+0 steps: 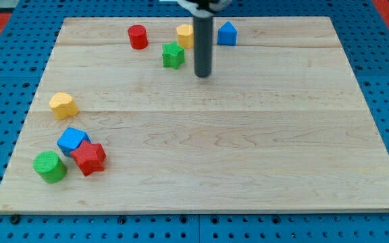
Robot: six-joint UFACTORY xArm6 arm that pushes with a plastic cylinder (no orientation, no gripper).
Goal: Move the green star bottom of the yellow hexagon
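The green star (173, 55) lies near the view's top, just below and left of the yellow hexagon (185, 36), which is partly hidden behind my rod. My tip (202, 75) rests on the wooden board (248, 155), to the right of the green star and a little lower, with a small gap between them. The tip is below the yellow hexagon.
A red cylinder (138, 36) sits left of the hexagon and a blue block (227, 34) right of it. A yellow heart-like block (63, 105) lies at the left. A blue cube (72, 140), red star (89, 157) and green cylinder (50, 167) cluster at bottom left.
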